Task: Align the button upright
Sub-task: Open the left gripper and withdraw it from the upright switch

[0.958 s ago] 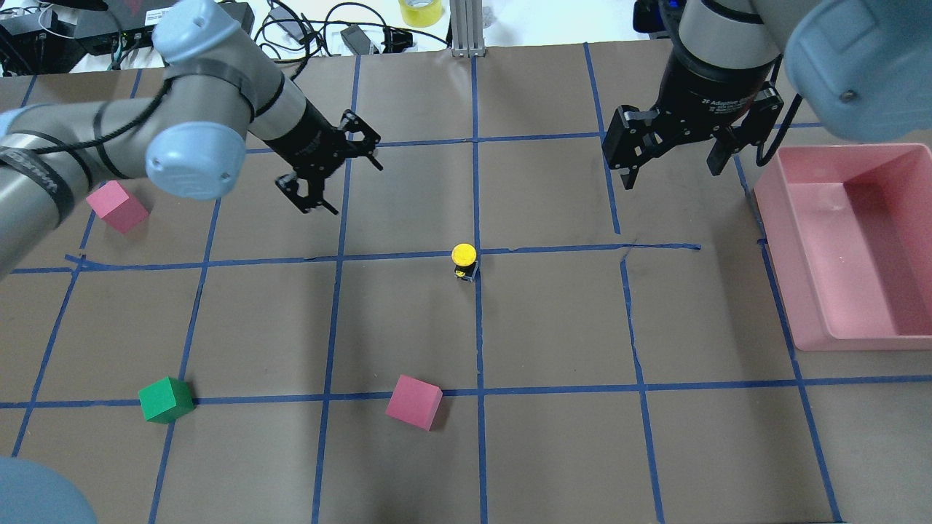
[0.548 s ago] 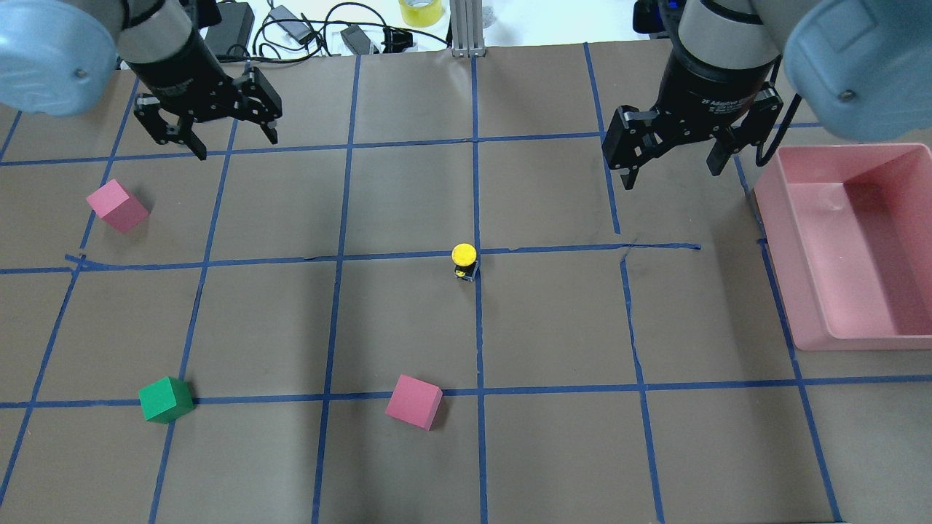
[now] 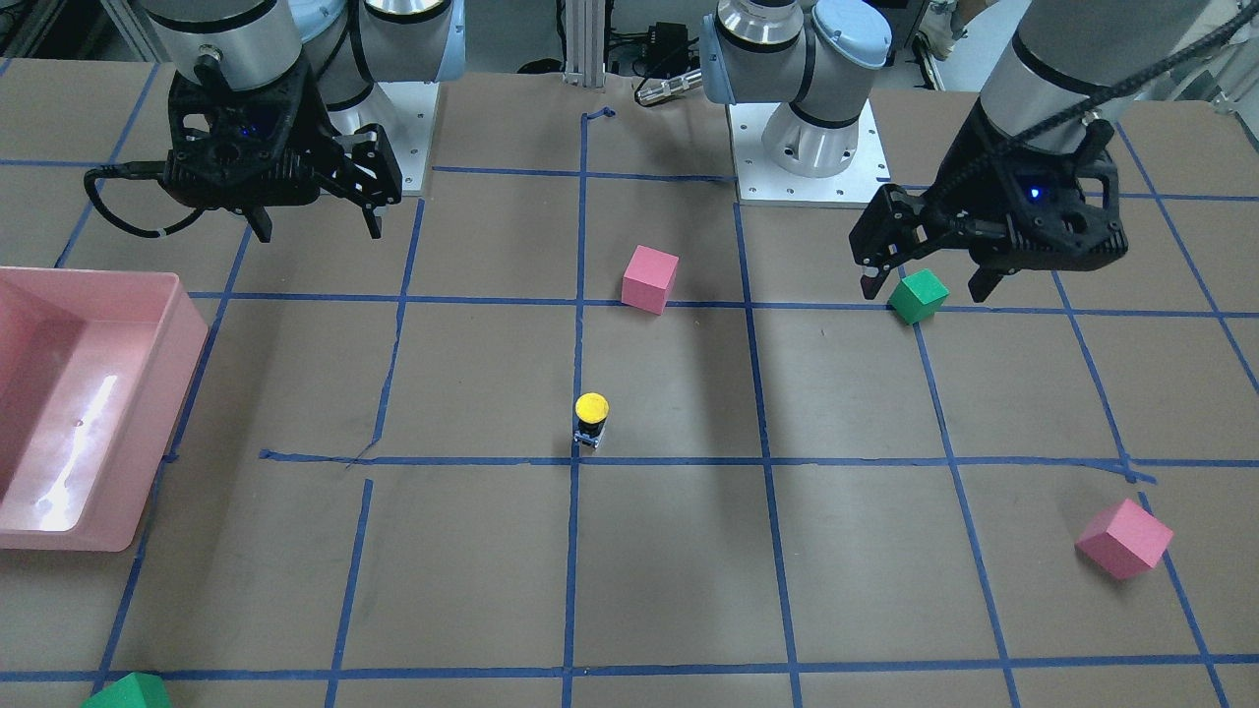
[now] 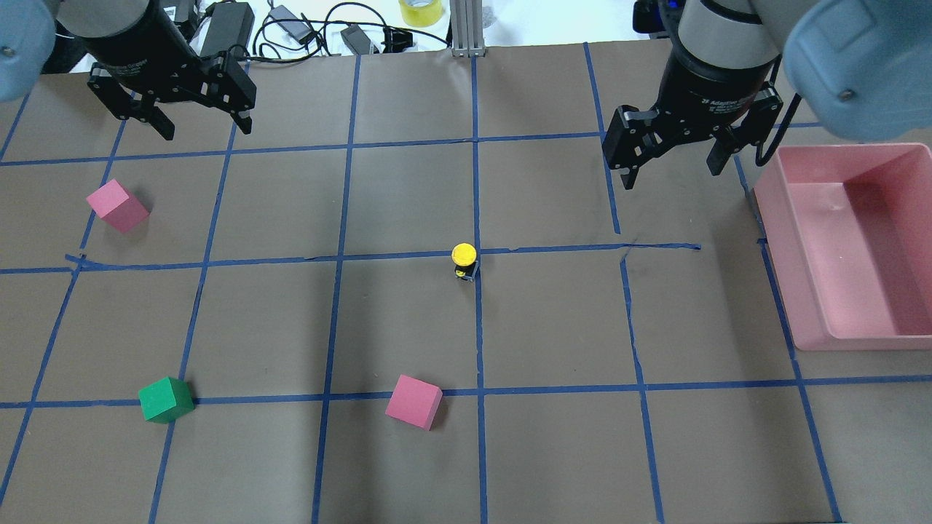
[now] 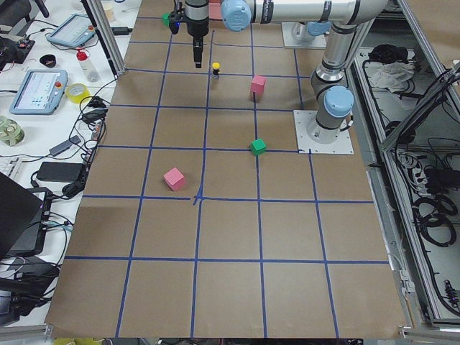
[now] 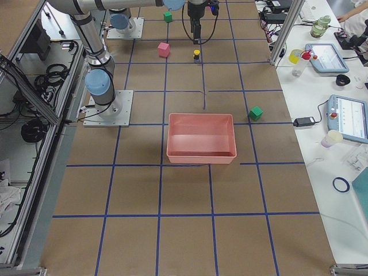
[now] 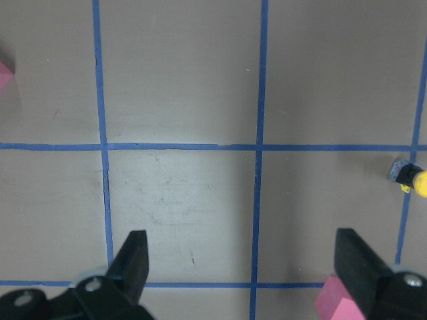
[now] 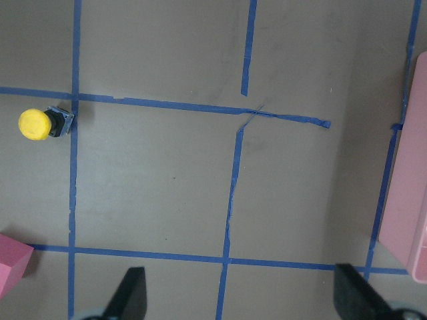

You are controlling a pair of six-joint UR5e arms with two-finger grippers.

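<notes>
The button [image 4: 464,258] stands upright with its yellow cap on top, by a blue tape crossing at the table's middle; it also shows in the front view [image 3: 591,418]. It sits at the right edge of the left wrist view [image 7: 413,179] and at the left of the right wrist view [image 8: 40,124]. My left gripper [image 4: 207,129] hangs open and empty over the far left of the table, well away from the button. My right gripper [image 4: 672,175] hangs open and empty at the far right, next to the bin.
A pink bin [image 4: 859,342] stands at the right edge. A pink cube [image 4: 117,206] lies at the left, a green cube [image 4: 166,399] at the near left and another pink cube [image 4: 413,402] near the middle. Cables lie beyond the far edge.
My left arm has swung back from near the table's middle to the far left, its gripper open throughout. The right arm and the button have not moved.
</notes>
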